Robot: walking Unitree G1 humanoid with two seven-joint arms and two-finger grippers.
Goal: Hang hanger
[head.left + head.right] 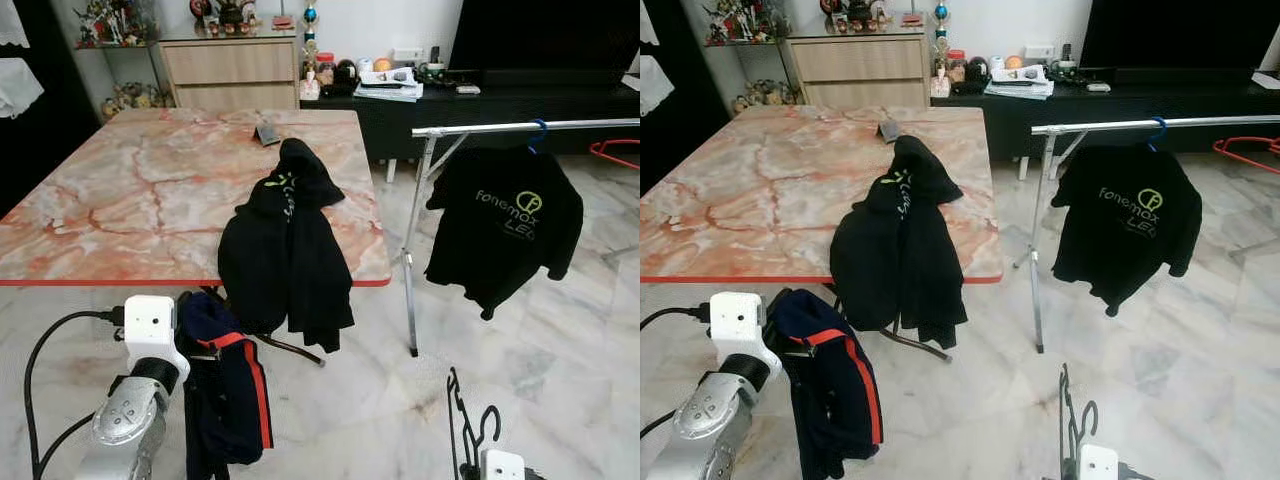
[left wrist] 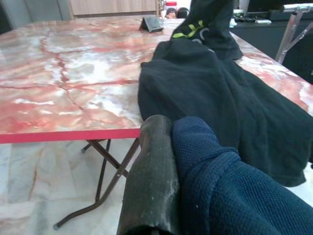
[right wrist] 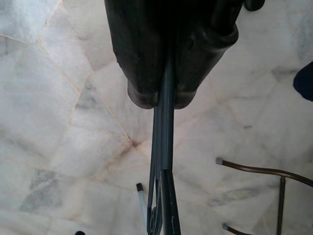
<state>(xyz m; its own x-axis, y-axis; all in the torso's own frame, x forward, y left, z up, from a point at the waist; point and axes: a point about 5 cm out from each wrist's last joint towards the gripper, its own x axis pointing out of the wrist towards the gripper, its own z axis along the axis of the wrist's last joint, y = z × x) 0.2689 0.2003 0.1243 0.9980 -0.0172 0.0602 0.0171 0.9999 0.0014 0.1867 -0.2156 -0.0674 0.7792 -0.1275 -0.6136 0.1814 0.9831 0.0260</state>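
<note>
Rail [image 1: 520, 127] is the landmark: it lies ahead and above the right hand [image 1: 470, 455], which is well above the floor, pinched shut on a black wire hanger [image 1: 462, 420] standing upright with its hook up, so this hand is the nearer one. Left hand [image 2: 161, 176], far from the rail, grips a navy garment [image 1: 225, 385] with red stripe that hangs beside the tabletop [image 1: 130, 190].

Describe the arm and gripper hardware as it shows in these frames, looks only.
The left arm is silver metal with a rounded, perforated joint housing, topped by a white boxy wrist camera. A black cable loops out beside it. The left gripper has a long, scuffed matte black finger. The right gripper has dark, rounded black fingers; a white wrist module sits behind it.
</note>
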